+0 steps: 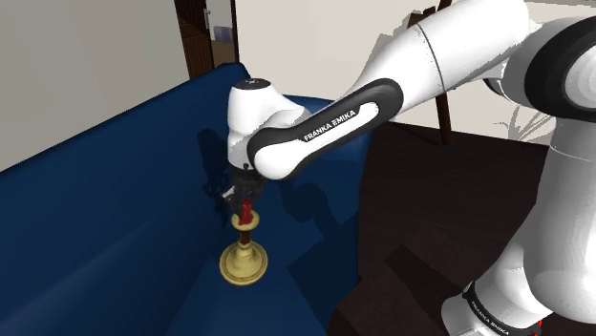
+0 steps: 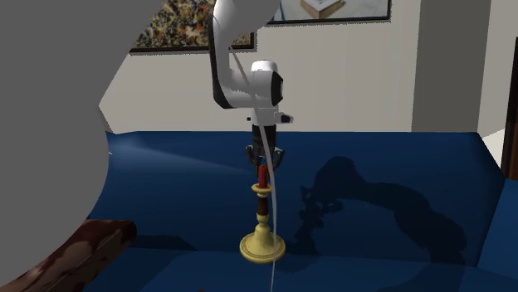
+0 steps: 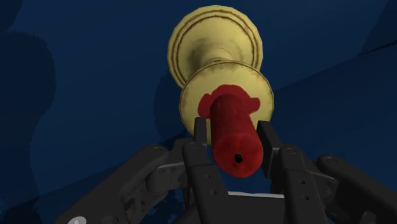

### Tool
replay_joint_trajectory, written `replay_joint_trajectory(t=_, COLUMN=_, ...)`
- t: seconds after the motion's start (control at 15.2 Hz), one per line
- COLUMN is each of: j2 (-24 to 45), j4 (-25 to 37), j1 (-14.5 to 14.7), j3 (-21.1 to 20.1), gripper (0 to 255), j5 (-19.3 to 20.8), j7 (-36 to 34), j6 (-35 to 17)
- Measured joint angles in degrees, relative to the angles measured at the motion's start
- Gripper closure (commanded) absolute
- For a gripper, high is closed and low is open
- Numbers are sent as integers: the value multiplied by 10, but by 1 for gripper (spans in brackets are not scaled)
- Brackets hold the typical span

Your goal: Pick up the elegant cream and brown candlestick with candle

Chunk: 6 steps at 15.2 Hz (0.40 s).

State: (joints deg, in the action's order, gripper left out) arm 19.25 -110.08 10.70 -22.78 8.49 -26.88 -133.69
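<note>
We find the end effector [image 3: 233,127] pointing straight down over the candle [image 3: 235,137]. Its two black fingers [image 3: 201,130] are drawn in to a narrow gap and stand one on each side of the red shaft. In the wrist view both inner faces appear to meet the wax, so we record it as closed on the candle, near its upper end.

The candle sits in the cup at the head of the candlestick [image 1: 244,260]. A round cream-gold drip pan [image 3: 262,86] encircles the cup, and a patch of red wax spreads over the pan around the foot of the candle.

The candlestick's long axis is vertical. Its broad round base is down and the candle's free end points up between the fingers. The wrist view looks almost directly down this axis, with a small dark hole showing at the candle's end. A dark brown band marks the stem just under the pan, and the rest is cream-gold.

The base rests on the flat seat of a dark blue sofa [image 2: 390,240], near its back edge and close to the backrest. Shadows of the arm [image 1: 382,81] fall across the seat beside it.

A white cable [image 2: 273,217] hangs from the wrist past the candlestick. Dark wooden floor [image 1: 411,210] lies beyond the sofa, and a framed picture [image 2: 178,29] hangs on the wall behind it.
</note>
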Motion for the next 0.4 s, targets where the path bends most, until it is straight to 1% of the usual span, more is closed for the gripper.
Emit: replay_joint_trajectory(t=0.4, j2=-23, j4=14, j1=-4, j3=-6, gripper=255, j5=-13, j7=8, j6=35)
